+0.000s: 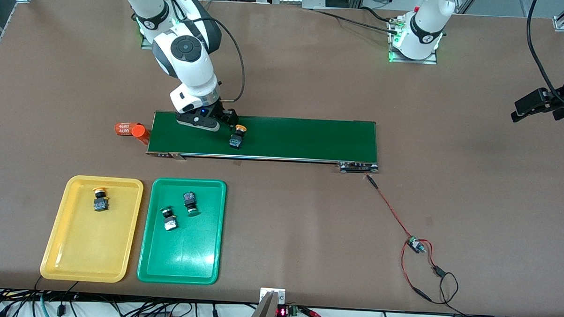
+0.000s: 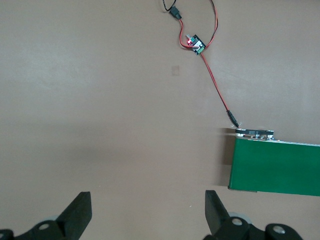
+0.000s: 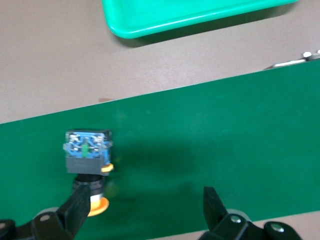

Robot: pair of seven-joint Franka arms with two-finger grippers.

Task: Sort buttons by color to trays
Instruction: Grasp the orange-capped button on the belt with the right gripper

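My right gripper (image 1: 224,123) hangs low over the belt (image 1: 311,138), fingers apart, empty, beside the last yellow button (image 1: 237,137) lying there. One yellow button (image 1: 100,200) sits in the yellow tray (image 1: 58,244), both green buttons (image 1: 179,210) in the green tray (image 1: 184,263). My left gripper (image 2: 147,220) waits, spread wide.

Buttons: 4 total. 2 yellow-capped: one on the conveyor belt (image 1: 282,137) at (image 1: 237,136), one in the yellow tray (image 1: 92,229) at (image 1: 100,199). 2 green-capped, both in the green tray (image 1: 181,258): (image 1: 190,202) and (image 1: 169,219). Trays: 2 (1 yellow, 1 green). Conveyor belt: 1. Orange cylinders: 2, one with white print. Small circuit board on red and black wires: 1 (image 1: 416,246). Robot arms: 2. Grippers: 2, right gripper (image 1: 224,121), left gripper (image 1: 530,105). Bench: 1 (image 1: 449,192).
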